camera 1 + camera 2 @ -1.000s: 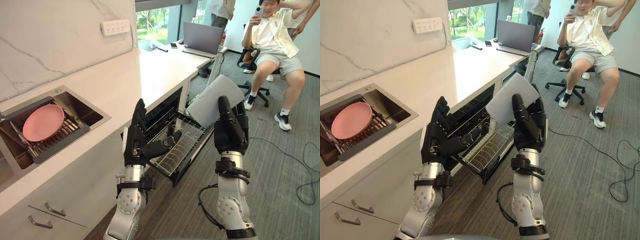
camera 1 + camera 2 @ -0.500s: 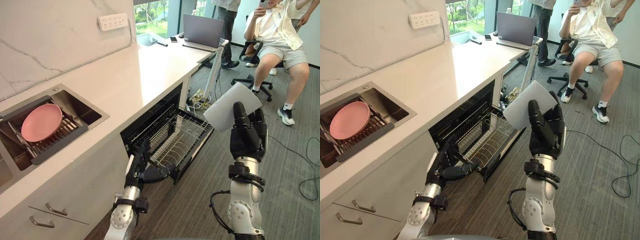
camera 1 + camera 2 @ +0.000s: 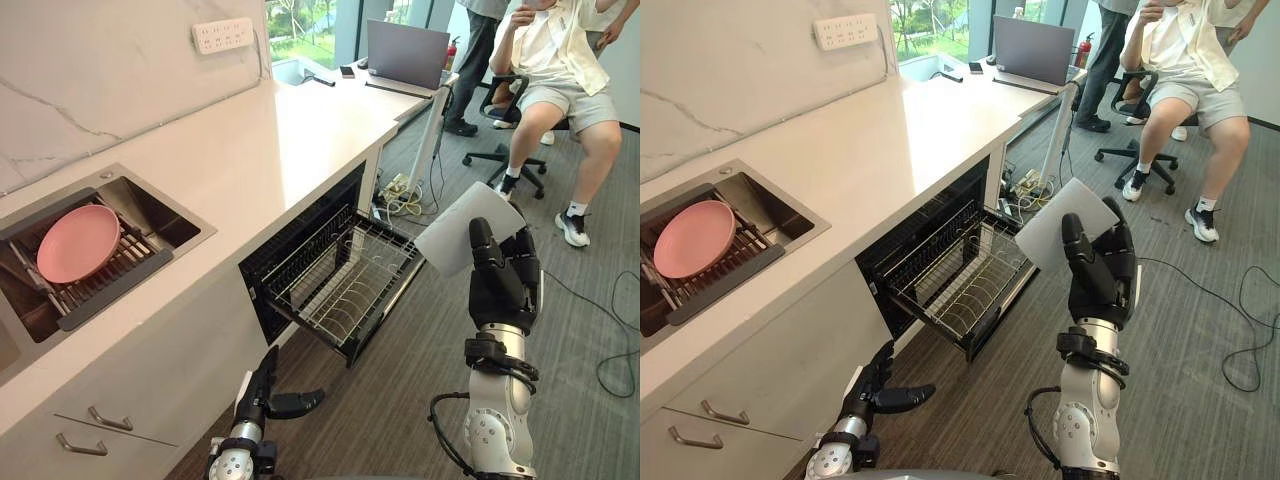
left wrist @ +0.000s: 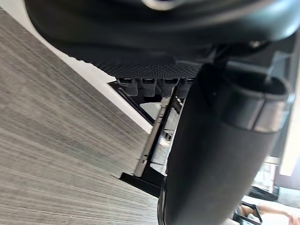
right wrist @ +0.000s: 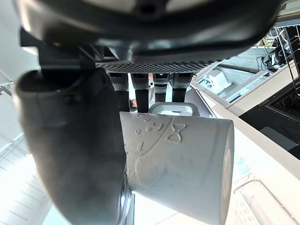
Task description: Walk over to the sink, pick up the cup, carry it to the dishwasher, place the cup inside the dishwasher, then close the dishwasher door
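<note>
White embossed ceramic cup (image 3: 462, 230) gripped by right hand (image 3: 505, 285)
Metal wire dishwasher rack (image 3: 345, 285) lies left and lower, mid-frame — left hand (image 3: 268, 393) open, moving.

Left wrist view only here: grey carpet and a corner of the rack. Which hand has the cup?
Observer: The right hand is curled round the white embossed ceramic cup and holds it raised.
Operator: Is the dishwasher open?
Observer: Yes, the wire dishwasher rack is pulled out from under the white countertop.
Operator: What's in the sink?
Observer: A pink round plate lies on a drainer in the steel sink.
</note>
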### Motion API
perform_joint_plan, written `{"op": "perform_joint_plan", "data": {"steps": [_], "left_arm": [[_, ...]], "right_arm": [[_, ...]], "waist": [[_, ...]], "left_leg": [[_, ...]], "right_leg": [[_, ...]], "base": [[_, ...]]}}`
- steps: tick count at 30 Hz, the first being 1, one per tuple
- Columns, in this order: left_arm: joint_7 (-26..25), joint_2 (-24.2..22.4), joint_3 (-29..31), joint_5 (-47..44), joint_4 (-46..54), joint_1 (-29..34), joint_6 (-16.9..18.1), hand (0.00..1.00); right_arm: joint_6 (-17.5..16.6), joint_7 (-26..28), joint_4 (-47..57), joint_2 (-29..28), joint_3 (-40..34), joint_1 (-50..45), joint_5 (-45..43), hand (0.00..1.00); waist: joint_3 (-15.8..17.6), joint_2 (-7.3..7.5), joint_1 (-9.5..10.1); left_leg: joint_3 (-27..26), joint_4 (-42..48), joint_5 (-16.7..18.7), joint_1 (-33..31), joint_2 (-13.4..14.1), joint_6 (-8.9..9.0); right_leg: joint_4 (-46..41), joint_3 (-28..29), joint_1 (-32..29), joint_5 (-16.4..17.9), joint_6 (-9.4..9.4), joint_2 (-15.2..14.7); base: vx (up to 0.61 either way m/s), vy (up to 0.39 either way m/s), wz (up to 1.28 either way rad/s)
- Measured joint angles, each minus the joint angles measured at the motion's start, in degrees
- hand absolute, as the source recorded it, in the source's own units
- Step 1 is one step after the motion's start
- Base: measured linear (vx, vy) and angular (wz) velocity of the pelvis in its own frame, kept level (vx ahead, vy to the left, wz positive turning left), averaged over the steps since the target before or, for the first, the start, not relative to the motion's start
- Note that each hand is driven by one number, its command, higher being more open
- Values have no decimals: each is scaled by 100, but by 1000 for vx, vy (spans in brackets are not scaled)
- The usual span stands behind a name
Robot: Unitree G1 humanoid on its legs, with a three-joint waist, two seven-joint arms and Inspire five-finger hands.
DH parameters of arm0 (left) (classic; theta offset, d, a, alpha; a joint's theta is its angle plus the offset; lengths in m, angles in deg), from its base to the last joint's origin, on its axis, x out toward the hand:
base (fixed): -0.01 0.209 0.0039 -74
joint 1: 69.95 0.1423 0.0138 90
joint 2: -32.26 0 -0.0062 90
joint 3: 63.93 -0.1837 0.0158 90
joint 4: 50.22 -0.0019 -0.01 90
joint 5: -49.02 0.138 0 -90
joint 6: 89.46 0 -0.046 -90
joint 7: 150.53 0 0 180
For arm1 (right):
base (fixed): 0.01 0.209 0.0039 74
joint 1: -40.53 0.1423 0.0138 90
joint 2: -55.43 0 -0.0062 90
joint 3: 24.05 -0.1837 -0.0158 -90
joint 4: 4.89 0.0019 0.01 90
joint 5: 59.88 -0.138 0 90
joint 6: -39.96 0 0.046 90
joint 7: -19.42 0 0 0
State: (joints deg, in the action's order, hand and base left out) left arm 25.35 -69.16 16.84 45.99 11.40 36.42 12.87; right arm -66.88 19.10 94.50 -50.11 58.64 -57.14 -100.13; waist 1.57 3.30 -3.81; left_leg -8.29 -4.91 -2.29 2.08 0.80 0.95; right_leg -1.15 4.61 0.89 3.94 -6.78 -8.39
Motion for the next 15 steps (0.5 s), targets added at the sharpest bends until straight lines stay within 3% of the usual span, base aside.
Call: {"op": "perform_joint_plan", "data": {"steps": [8,11,14,15], "left_arm": [[-209,-27,275,89,-402,0,-2,100],[-271,-55,450,85,-568,-110,4,100],[-326,-60,571,81,-968,-192,6,100],[-327,-53,666,76,-1112,-187,-29,100]], "right_arm": [[1,-3,-207,2,-29,-4,149,0],[27,-7,-237,-2,-99,28,173,0],[42,-12,-285,-3,-121,44,354,0],[42,-12,-358,-4,-124,42,407,0]], "waist": [[73,7,55],[286,8,119],[433,-22,108],[478,13,91]], "left_leg": [[-289,31,149,2,23,26],[-370,262,357,-17,28,6],[-374,425,522,78,62,-34],[-313,531,597,167,28,-124]], "right_leg": [[-28,271,-156,10,8,57],[-803,296,-456,259,-40,85],[-2210,119,-1012,376,-124,121],[-2672,51,-1090,375,-122,45]], "base": [[17,-26,-20],[11,-23,-15],[3,2,2],[48,30,18]]}}
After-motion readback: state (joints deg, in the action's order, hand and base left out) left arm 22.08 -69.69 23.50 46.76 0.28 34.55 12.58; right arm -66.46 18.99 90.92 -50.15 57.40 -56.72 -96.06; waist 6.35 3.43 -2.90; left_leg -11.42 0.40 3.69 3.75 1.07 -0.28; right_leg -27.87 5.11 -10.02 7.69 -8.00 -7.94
